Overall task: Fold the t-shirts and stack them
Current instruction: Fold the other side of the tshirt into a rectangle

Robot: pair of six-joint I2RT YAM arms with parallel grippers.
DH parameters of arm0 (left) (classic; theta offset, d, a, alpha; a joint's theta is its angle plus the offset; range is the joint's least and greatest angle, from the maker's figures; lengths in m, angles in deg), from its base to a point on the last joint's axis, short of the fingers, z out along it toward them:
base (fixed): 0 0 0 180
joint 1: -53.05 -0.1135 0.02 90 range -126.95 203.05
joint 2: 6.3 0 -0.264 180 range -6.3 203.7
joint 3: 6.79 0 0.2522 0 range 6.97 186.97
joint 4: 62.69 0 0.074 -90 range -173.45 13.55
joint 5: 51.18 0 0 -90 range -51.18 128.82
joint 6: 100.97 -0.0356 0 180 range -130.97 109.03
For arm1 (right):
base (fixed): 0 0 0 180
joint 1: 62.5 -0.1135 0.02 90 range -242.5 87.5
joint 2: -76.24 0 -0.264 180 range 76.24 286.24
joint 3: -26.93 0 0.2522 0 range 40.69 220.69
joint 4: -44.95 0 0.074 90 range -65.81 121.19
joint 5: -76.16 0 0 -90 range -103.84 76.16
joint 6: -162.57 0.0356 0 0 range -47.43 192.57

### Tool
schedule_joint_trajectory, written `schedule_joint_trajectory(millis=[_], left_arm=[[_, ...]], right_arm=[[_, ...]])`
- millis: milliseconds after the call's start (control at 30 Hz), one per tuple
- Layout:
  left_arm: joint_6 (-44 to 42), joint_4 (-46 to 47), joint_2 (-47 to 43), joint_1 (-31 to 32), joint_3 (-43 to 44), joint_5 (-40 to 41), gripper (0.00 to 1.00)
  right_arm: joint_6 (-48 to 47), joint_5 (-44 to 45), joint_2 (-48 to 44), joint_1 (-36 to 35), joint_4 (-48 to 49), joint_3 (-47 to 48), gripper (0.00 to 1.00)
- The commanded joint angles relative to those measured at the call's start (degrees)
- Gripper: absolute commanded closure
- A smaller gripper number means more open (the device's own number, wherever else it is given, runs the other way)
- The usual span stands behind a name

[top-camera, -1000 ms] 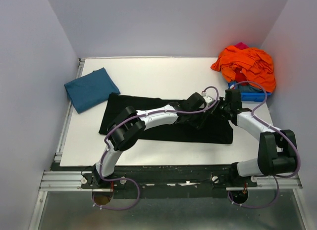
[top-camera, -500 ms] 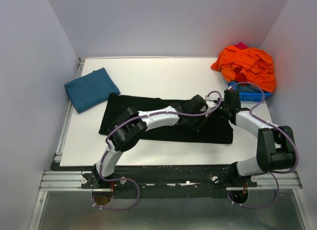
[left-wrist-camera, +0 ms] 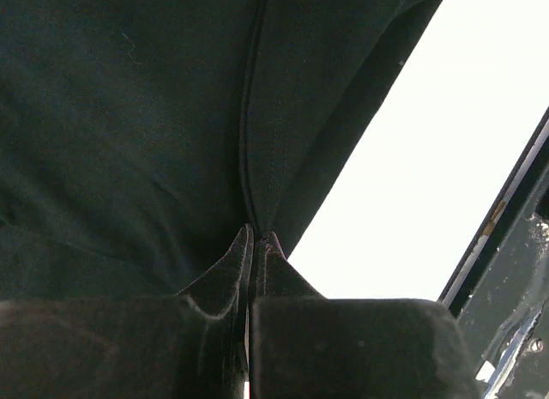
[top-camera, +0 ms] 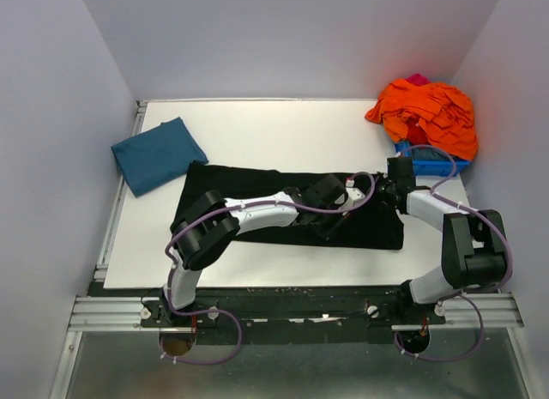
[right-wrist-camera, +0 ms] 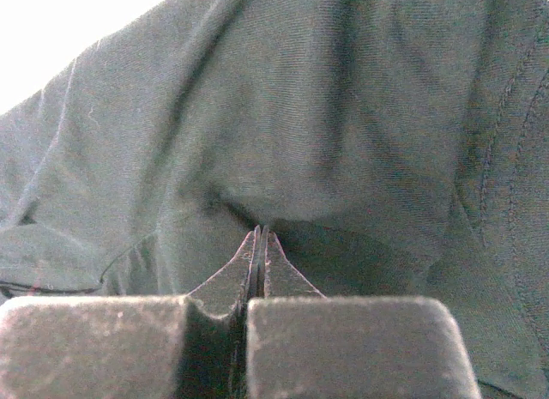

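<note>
Top external: L pincer [left-wrist-camera: 257, 238], R pincer [right-wrist-camera: 260, 232] nip black shirt [top-camera: 225, 183]; orange heap [top-camera: 429, 109] prob. covers blue bin [top-camera: 434, 166].

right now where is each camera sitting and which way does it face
top external: fixed above and behind the robot, looking down on the table; left arm and right arm show whole, reaching onto the black shirt.
left wrist: on that wrist, looking along the left end effector, shut on black shirt, table beyond.
right wrist: on that wrist, looking along the right end effector, shut on bunched black shirt.
shared: all three see the black shirt.
</note>
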Motion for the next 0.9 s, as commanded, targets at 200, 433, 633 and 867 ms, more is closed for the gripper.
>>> schedule_joint_trajectory(millis=[200,433,633,867], left_arm=[[-1.13,2.66,-5.03,0.45,-2.91,-4.23,0.36],[1.07,7.58,-3.98,0.36,-0.80,-11.70,0.35],[4.32,7.68,0.67,0.19,4.38,-8.91,0.35],[6.43,9.08,-0.46,-1.92,2.99,-6.26,0.37]], right_arm=[[0.54,-1.13,0.86,0.86,-0.53,1.44,0.99],[0.72,-1.31,-1.42,1.65,-0.09,0.56,0.99],[0.98,-0.69,-4.23,3.06,0.52,-0.93,0.99],[-0.33,-0.34,-11.16,3.41,-1.58,-3.74,0.99]])
